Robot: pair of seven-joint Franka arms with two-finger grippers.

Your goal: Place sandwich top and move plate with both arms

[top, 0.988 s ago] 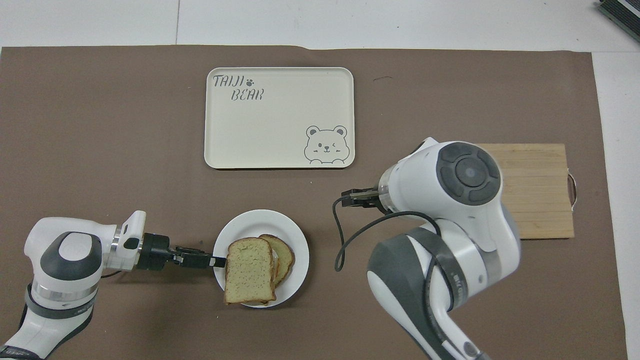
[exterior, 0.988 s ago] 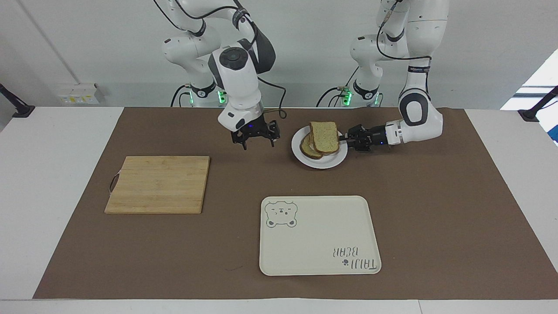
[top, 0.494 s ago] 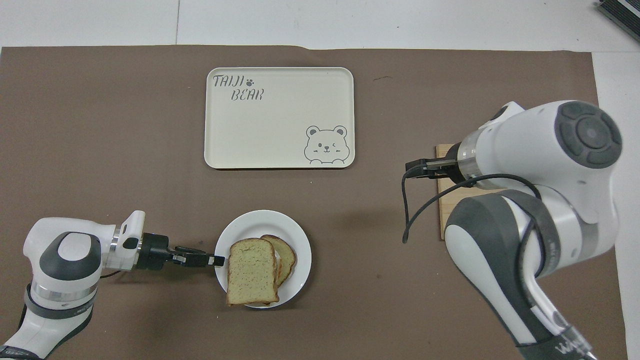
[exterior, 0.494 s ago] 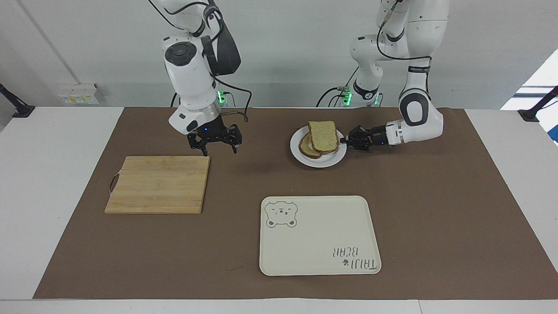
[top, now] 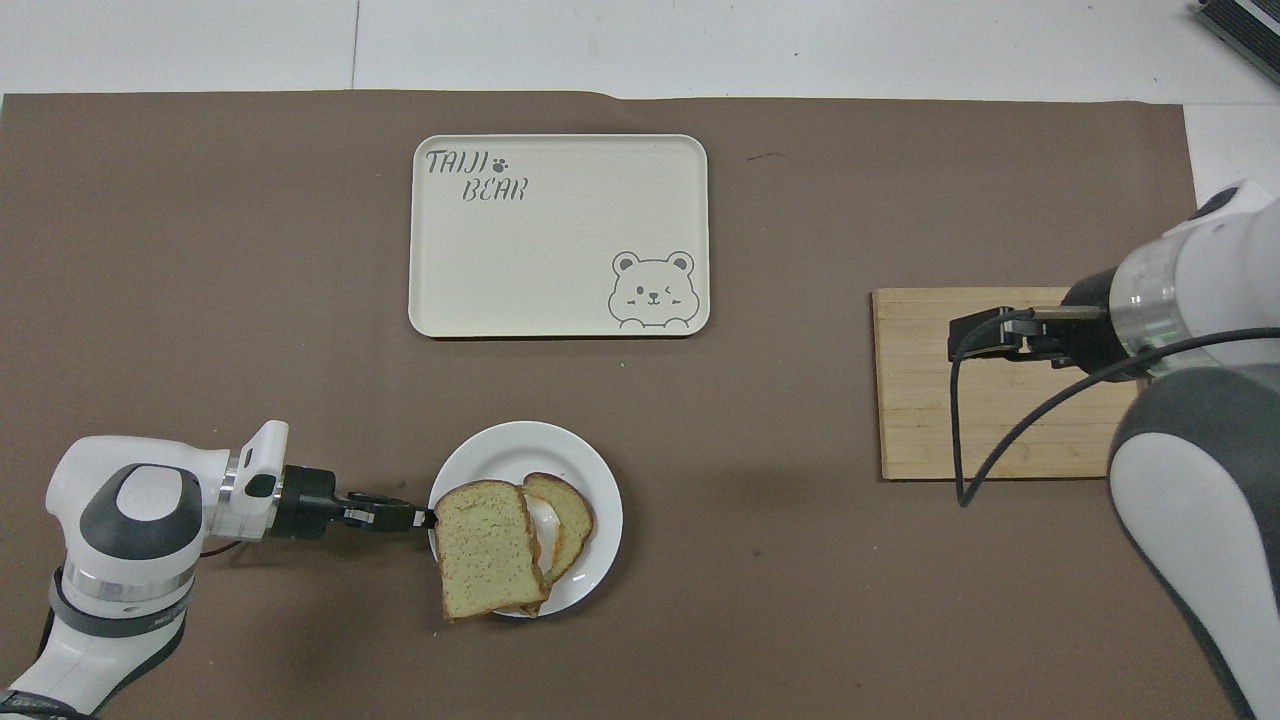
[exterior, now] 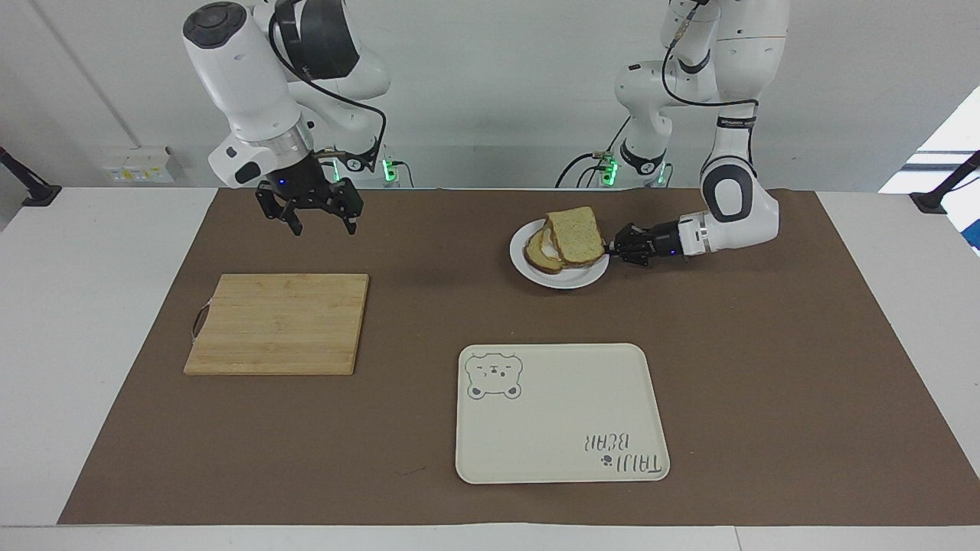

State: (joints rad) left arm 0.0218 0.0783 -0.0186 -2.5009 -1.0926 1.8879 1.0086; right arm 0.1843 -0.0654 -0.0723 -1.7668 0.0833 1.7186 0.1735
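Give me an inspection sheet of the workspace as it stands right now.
Surface: brown mat over white table.
Job's things: pale speckled bread slice lies askew on the egg-topped slice, overhanging the small round white plate.
Clutter: bamboo cutting board; cream bear tray, farther from the robots than the plate.
Grippers: left gripper shut on the plate's rim; right gripper open, raised.
Cables: black cable loops off the right wrist.
Surroundings: wall box, black stands at the table's sides.
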